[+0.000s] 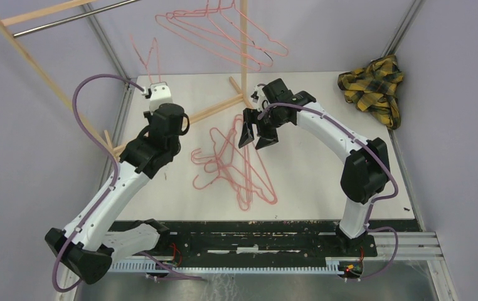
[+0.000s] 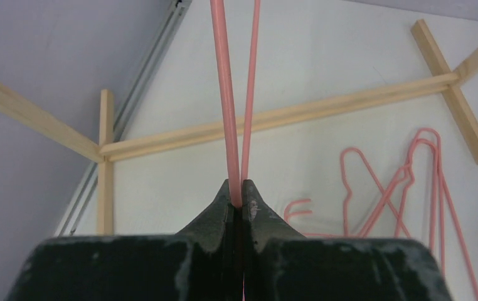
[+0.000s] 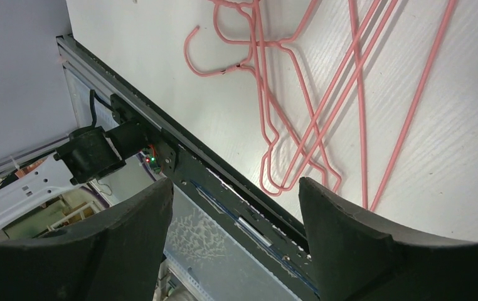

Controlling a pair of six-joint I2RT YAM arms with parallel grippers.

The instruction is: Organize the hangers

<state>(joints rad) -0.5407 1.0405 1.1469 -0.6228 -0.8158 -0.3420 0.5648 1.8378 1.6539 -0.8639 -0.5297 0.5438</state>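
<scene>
Hanger (image 2: 226,94) clamped in left pincer (image 2: 241,191), raised off desk (image 1: 324,182); right pincer (image 3: 235,188) agape over hanger pile (image 1: 235,164).

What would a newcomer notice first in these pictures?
Probably the tangle of pink hangers lying mid-table, with the open right gripper poised just above it. Next, the left gripper clamped on a single hanger raised near the wooden rack, and the yellow-black plaid cloth bunched in the far right corner.
</scene>
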